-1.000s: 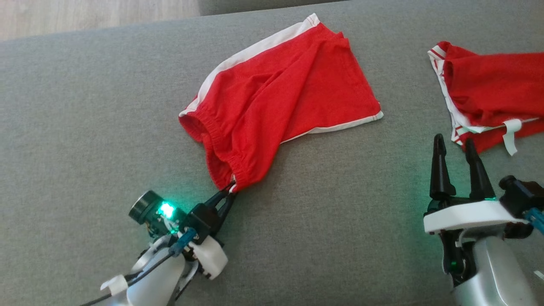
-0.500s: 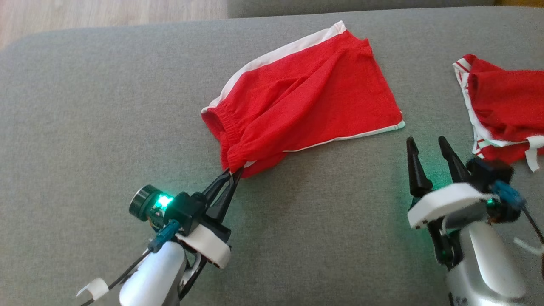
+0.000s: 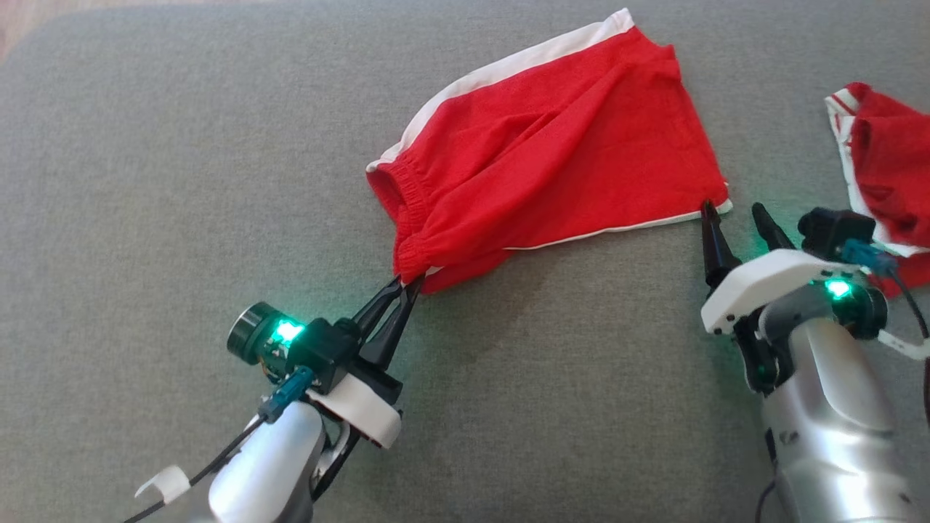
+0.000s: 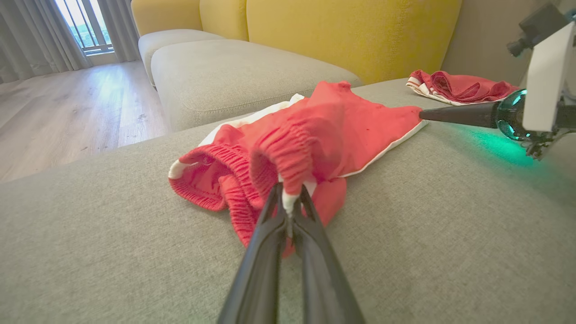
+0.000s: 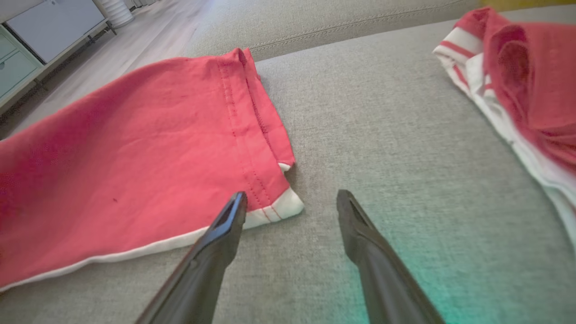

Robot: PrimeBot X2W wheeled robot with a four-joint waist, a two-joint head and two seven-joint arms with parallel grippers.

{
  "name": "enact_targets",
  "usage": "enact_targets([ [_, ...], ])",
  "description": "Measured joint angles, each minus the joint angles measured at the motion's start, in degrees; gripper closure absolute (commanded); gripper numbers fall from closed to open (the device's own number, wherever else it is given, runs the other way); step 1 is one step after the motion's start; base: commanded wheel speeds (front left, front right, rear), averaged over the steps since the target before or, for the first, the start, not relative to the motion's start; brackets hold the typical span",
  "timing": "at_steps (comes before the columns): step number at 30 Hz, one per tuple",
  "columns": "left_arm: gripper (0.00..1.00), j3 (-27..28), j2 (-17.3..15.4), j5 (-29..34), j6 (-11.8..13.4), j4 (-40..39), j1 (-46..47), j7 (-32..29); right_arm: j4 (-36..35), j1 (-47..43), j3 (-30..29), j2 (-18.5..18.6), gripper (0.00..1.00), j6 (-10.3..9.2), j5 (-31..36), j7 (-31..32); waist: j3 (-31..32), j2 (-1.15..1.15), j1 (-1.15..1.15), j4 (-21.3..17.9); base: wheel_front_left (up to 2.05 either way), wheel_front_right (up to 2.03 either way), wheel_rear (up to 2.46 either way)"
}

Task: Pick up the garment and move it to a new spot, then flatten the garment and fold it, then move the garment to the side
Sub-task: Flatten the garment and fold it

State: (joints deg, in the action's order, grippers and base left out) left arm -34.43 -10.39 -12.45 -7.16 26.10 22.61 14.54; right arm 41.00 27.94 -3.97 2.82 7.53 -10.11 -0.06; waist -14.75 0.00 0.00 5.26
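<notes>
**Red shorts stretched on a grey sofa cushion, one corner pinched**

The red shorts [image 3: 552, 145] lie flat on the sofa cushion [image 3: 182, 181], apart from a striped red garment [image 3: 886, 167] and on its left in the head view. Their long axis runs on a diagonal, with the elastic waistband at the end far from that garment and the white-trimmed leg hems facing it. The left pincer [image 3: 410, 280] is clamped tight on the waistband's near corner. A small white tab of cloth sits between its fingers [image 4: 270, 234], too small to read. The right pincer [image 3: 732, 211], between the shorts and the striped garment, is spread wide and grips nothing. One fingertip is at the hem corner.
</notes>
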Motion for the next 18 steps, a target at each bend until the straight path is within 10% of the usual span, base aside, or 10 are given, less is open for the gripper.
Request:
enact_targets([
  [13,1.0,-0.5,0.3,0.1,-0.4,0.4,0.7,0.0,8.3,5.3,2.1,0.5,0.0,0.0,1.0,-0.8,-0.9,0.0,0.0,0.9,0.0,0.0,0.0],
  [16,1.0,-0.5,0.3,0.1,-0.4,0.9,0.7,0.0,9.5,5.8,2.8,0.8,0.84,0.0,1.1,-1.0,-0.6,0.0,0.0,0.7,0.0,0.0,0.0],
  [18,1.0,-0.5,0.3,0.1,-0.4,1.4,0.7,0.0,10.1,5.8,3.7,0.9,1.0,0.0,1.1,-1.0,-0.2,0.0,0.0,0.5,0.0,0.0,0.0],
])
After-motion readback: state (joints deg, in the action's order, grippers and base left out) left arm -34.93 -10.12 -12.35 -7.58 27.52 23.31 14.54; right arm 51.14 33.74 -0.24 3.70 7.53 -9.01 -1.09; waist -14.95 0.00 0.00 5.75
